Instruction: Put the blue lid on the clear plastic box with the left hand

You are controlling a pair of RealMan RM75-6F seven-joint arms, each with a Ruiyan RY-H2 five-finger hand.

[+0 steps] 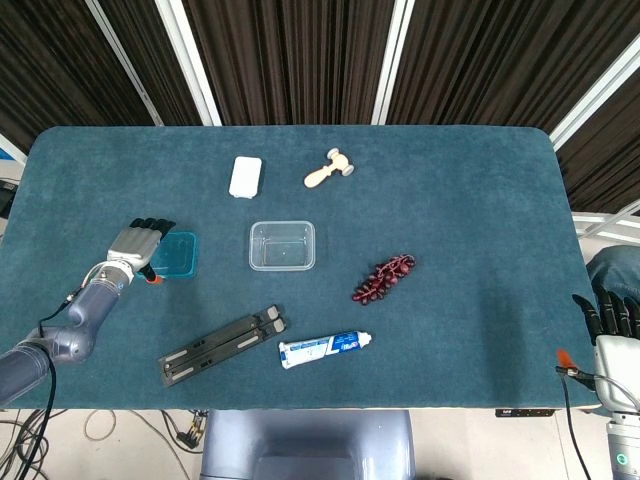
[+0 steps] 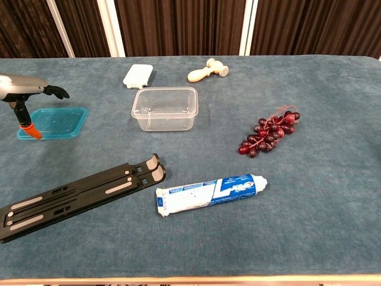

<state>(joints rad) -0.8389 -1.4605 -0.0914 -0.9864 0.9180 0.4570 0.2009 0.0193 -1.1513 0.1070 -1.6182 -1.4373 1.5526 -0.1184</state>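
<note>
left hand [image 1: 137, 247] hovering over our blue lid's [image 1: 178, 256] 9 o'clock edge, fingers spread, holding nothing | clear plastic box [image 1: 282, 246] at lid's 3 o'clock | right hand [image 1: 612, 318] off bench, can't tell grip

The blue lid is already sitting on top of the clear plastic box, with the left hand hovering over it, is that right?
Not quite. The blue lid lies flat on the table, apart from and to the left of the clear plastic box, which is open and uncovered. The chest view shows this plainly. The left hand does hover over the lid.
</note>
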